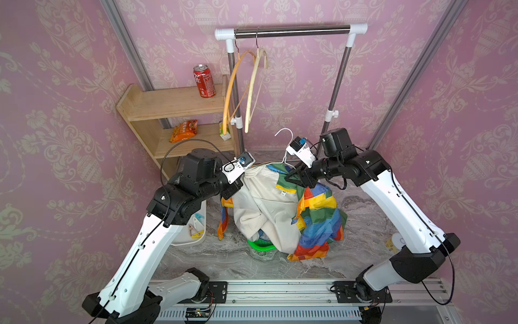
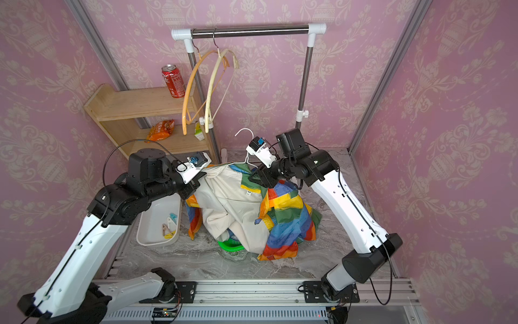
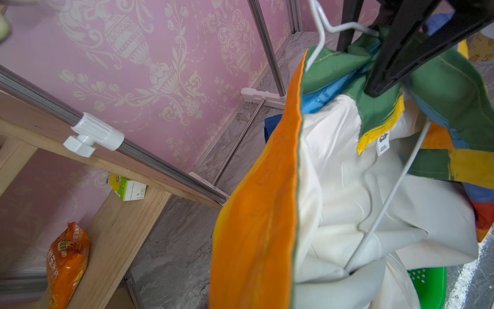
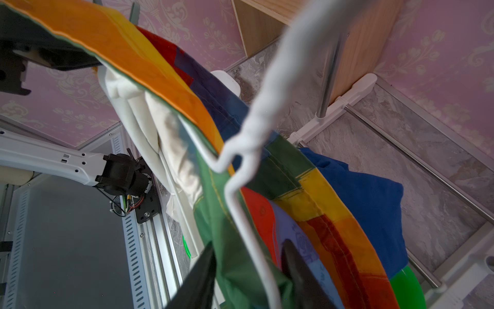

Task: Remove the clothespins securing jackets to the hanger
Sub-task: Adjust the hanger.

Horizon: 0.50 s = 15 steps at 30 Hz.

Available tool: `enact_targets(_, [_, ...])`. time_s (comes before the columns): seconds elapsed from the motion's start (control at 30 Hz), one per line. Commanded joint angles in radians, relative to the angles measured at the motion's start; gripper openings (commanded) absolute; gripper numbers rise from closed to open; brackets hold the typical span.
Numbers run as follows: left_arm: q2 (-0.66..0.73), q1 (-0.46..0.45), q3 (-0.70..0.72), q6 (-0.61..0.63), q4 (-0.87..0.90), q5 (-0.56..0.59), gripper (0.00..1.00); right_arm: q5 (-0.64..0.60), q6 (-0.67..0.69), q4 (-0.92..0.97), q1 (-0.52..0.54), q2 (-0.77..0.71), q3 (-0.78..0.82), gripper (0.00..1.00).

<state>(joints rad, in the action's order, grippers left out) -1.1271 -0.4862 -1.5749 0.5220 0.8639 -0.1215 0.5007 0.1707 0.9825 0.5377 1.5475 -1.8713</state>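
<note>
Two-sided tension is what searching the folds is needing: the left gripper (image 1: 235, 191) is pinching the jacket (image 1: 319, 216) at its left shoulder, the right gripper (image 4: 249, 250) is straddling wire hanger (image 4: 256, 125) and green collar, squeezing or not I cannot tell. Several plastic clothespins (image 2: 170, 227) are lying in the near-left tray (image 2: 152, 221); the slick patchwork is sagging, cream lining showing.

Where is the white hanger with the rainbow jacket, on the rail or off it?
Off it. The white hanger stands low above the table, its hook free in air; the rail carries only two bare hangers.
</note>
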Motion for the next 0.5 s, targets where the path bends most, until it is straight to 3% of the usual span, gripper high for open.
enact_targets(0.0, [0.043,0.011,-0.046,-0.065,-0.132,0.017,0.0,0.057,-0.038,0.046,0.004,0.022,0.027,0.19])
enact_targets(0.1, [0.041,0.011,-0.044,-0.063,-0.142,0.029,0.0,0.055,-0.048,0.035,0.004,-0.003,0.047,0.02])
enact_targets(0.27, [0.037,0.011,-0.035,-0.059,-0.186,0.094,0.03,-0.061,-0.081,0.002,0.007,-0.074,0.066,0.0])
enact_targets(0.33, [0.046,0.011,-0.028,-0.062,-0.22,0.136,0.24,-0.177,-0.075,-0.006,0.012,-0.112,0.063,0.0])
enact_targets(0.43, [0.059,0.011,-0.043,-0.059,-0.243,0.179,0.56,-0.483,-0.021,-0.023,0.076,-0.171,0.058,0.0])
enact_targets(0.47, [0.062,0.011,-0.057,-0.062,-0.24,0.182,0.75,-0.587,0.007,-0.031,0.11,-0.186,0.055,0.0])
